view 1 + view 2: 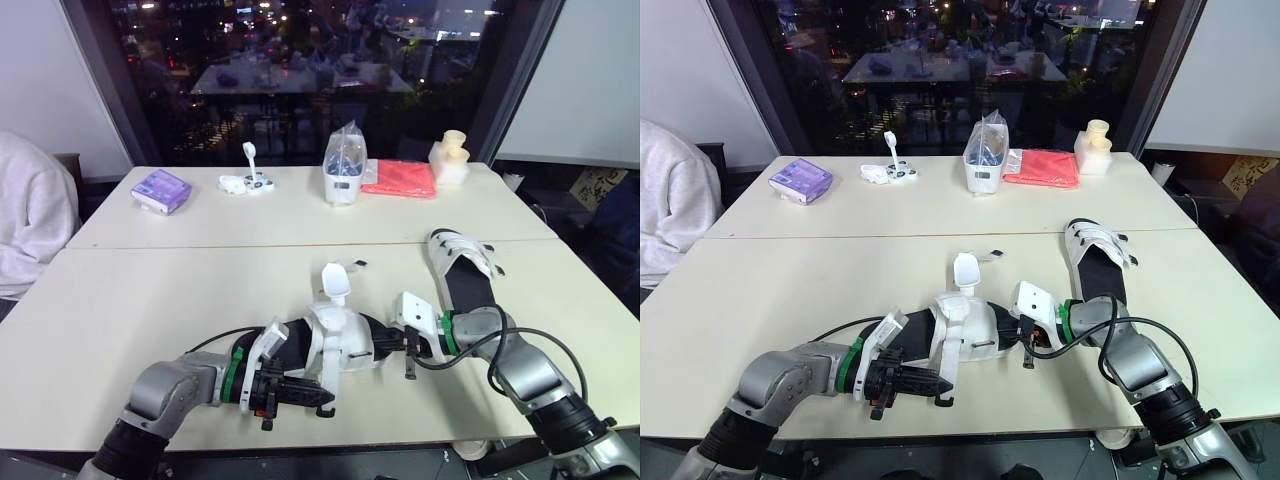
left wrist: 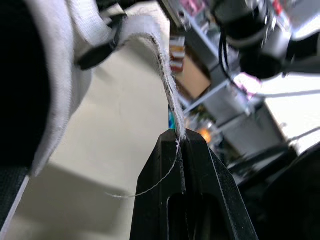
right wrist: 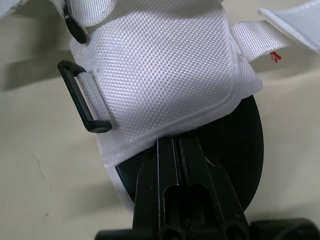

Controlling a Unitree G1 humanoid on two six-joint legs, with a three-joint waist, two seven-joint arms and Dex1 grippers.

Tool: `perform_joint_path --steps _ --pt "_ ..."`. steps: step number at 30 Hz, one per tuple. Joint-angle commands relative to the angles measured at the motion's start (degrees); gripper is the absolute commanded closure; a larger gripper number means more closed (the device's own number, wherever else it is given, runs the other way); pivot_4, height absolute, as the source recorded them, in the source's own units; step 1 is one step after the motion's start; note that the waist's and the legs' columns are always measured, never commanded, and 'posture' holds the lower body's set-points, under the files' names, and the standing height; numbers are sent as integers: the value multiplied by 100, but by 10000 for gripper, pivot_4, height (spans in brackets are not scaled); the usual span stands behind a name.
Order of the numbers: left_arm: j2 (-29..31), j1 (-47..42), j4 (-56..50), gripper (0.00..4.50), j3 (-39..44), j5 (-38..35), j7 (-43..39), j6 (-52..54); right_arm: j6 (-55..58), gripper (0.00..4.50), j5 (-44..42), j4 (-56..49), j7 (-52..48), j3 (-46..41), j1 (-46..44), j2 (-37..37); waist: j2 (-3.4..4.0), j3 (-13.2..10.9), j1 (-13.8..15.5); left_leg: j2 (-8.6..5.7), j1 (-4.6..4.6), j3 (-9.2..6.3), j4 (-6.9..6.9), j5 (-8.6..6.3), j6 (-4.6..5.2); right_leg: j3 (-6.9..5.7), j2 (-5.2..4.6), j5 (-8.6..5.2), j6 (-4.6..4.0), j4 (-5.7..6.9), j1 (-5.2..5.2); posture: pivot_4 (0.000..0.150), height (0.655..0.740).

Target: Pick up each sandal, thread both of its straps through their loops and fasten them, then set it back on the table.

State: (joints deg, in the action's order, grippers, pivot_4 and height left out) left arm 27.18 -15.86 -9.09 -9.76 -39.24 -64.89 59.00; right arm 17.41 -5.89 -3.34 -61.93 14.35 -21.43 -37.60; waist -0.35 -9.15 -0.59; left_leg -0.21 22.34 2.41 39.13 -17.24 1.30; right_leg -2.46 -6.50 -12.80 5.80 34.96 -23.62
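Left hand [image 2: 180,139] is pressed together on the free end of a white strap [image 2: 167,80] of the near sandal [image 1: 345,345], which is seen at the lower centre of the frame on the counter [image 1: 130,300]. Its black insole is pressed down by the right hand [image 3: 177,142]. A second sandal [image 1: 462,268] is laid at mid-right.

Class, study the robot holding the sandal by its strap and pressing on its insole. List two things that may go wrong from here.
1. The left gripper pinches the strap only near its frayed end, so a pull may slip it free.
2. The right gripper just presses on the insole of the sandal, which may twist when the strap is tugged, so the strap could miss the black loop.
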Motion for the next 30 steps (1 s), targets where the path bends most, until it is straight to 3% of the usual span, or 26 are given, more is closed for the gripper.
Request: perform_joint_path --steps 1,6,10,15,30 --pt "-291 165 12 44712 331 -622 480 827 375 45000 10 -213 86 239 144 149 0 0 -6 0 0 0 0 0 0 0 0 0 0 0 0 1500 7400" --pt "-656 633 -418 44712 728 -1122 1207 1398 642 45000 52 -435 236 319 237 253 -1 0 -20 2 0 -1 -4 -1 -1 6 -2 0 0 1 -1 1500 7400" --pt "-821 1312 -1112 44712 600 -589 1827 423 714 45000 50 -490 273 325 281 245 0 1 -13 1 -1 -1 -16 -5 -6 7 -10 -3 -5 -3 -3 1500 7400" --pt "-661 1575 -1215 44712 121 880 2035 -1860 672 45000 65 -388 251 345 236 246 2 2 -1 1 -1 0 -21 -10 -17 7 -16 -9 -17 -4 -11 1500 7400" --pt "-288 1711 -1675 44712 428 643 2042 -2249 441 45000 119 -82 114 388 37 241 -4 -3 -20 4 13 2 -22 -5 -10 2 -18 -9 -20 -3 -61 1500 7400"
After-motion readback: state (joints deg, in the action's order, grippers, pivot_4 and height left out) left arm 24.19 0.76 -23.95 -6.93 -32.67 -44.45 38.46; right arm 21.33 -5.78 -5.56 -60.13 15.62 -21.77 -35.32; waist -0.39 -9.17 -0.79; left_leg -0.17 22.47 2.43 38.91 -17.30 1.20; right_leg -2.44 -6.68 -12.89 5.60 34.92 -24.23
